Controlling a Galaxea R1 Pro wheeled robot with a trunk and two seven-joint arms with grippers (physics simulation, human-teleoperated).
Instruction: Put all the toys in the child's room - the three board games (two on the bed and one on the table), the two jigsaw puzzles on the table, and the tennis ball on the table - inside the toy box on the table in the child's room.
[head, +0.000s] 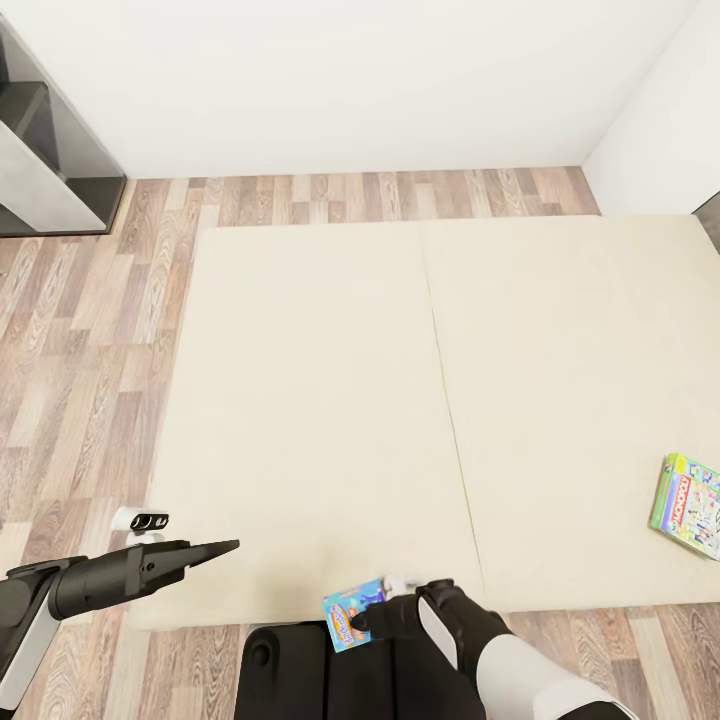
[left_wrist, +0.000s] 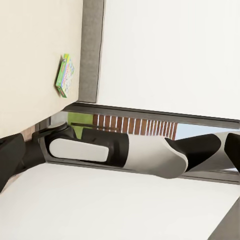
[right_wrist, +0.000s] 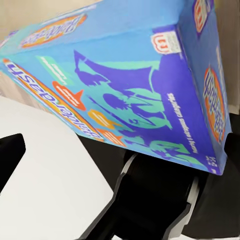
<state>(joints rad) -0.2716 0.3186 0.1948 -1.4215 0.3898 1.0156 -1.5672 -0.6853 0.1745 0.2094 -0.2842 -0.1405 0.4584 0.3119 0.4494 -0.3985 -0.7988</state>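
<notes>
A green board game (left_wrist: 65, 75) lies on the cream bed (left_wrist: 30, 55) beside the grey headboard (left_wrist: 91, 50); a white-and-black arm (left_wrist: 130, 150) crosses below.

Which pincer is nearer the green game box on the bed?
Right. The right pincer, at the blue box, is nearer the green game box; the left pincer hangs over the bed's opposite side.

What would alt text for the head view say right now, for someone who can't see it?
The right gripper holds a blue board game at the near edge of the cream bed. A green board game lies flat near the bed's right edge. The left gripper hovers empty over the near left corner, above the bed.
</notes>
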